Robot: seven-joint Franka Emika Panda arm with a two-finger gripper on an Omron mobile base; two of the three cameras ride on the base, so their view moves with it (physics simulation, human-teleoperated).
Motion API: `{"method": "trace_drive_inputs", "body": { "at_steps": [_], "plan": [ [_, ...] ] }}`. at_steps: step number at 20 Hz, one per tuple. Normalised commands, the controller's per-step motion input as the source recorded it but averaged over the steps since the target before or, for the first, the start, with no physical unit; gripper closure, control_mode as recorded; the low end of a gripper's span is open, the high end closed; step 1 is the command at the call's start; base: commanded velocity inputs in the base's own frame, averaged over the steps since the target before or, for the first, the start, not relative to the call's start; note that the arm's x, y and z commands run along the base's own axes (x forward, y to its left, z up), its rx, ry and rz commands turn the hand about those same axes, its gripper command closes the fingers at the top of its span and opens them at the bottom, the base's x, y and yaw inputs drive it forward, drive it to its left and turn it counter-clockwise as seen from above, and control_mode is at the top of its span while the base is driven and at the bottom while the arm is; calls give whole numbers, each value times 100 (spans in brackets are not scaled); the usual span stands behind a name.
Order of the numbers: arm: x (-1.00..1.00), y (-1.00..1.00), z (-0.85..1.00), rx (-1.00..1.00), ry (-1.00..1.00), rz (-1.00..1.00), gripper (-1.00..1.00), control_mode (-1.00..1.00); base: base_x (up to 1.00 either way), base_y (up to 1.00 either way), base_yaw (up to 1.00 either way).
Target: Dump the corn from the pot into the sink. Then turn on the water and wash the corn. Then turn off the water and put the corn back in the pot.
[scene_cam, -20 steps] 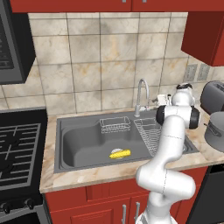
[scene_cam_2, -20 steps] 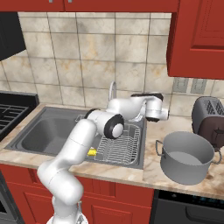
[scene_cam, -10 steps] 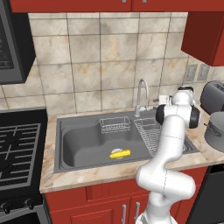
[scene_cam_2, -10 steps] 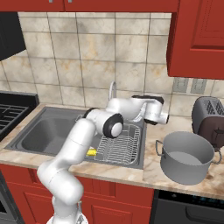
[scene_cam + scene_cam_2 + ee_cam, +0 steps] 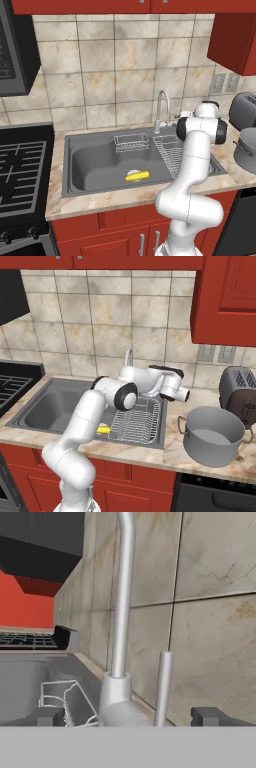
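Observation:
The yellow corn (image 5: 136, 175) lies on the floor of the dark grey sink (image 5: 90, 165), near its front wall. From the right base view it peeks out as a yellow bit (image 5: 103, 429) behind my arm. The grey pot (image 5: 214, 435) stands upright on the counter right of the sink. My gripper (image 5: 130, 717) is open, its dark tips (image 5: 49, 716) wide apart. It sits low behind the basin, right of the chrome tap (image 5: 122, 602), looking along the wall. The tap's base and thin upright lever (image 5: 163, 687) stand just ahead between the tips.
A wire dish rack (image 5: 137, 421) fills the sink's right part, and a small wire basket (image 5: 131, 142) hangs at the back. The toaster (image 5: 240, 392) stands behind the pot. A stove (image 5: 20, 160) lies left of the sink. Red cabinets hang overhead.
My hand has sunk a little and turned beside the tap. The corn, pot and tap have not moved, and the gripper stays open.

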Motion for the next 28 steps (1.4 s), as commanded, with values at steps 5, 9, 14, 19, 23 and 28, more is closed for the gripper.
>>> {"method": "trace_drive_inputs", "body": {
  "at_steps": [5,9,14,19,23,28],
  "plan": [
    [25,3,0,0,0,-3,-100,-100,0,0,0],
    [25,-13,0,1,0,0,-100,-100,0,0,0],
    [37,-2,-2,0,0,0,-100,-100,0,0,0],
    [33,-5,-12,0,0,0,-100,-100,0,0,0],
    [22,0,-13,2,0,0,-100,-100,0,0,0],
    [0,-14,-4,4,0,0,-100,-100,0,0,0]
  ]
}}
